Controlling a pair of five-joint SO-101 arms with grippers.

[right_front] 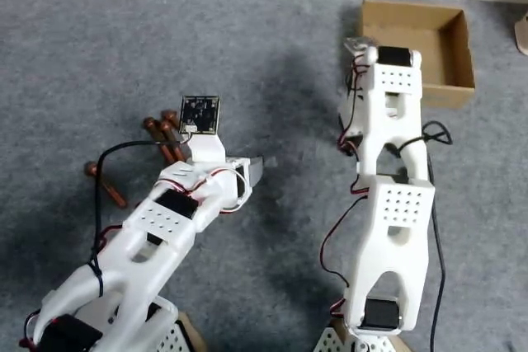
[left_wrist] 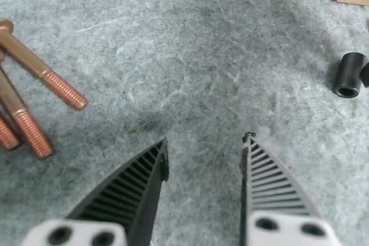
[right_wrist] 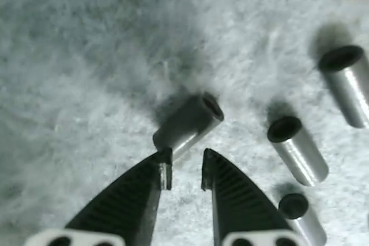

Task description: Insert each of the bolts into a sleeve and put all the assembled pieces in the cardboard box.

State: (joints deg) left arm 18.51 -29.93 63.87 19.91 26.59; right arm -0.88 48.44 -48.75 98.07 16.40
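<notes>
Left claw (left_wrist: 204,148) hangs released over the fuzzy grey tabletop (left_wrist: 202,56), with copper-coloured threaded bolts (left_wrist: 43,76) lying toward its left edge. Right claw (right_wrist: 185,168) is narrowly parted, its tips at a smooth dark tubular sleeve (right_wrist: 187,122). The cardboard box (right_front: 452,95) sits at the far right corner.

2 white perforated arms (right_front: 157,228) (right_front: 396,228) carry red-black cables (right_front: 334,237) and black ribbed tools (left_wrist: 203,148) (right_wrist: 185,159), seemingly screw-mounted.

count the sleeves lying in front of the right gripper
4. One sleeve lies just ahead of the right gripper; three more lie apart beside it on the grey carpet. Others may sit beyond the frame.
</notes>
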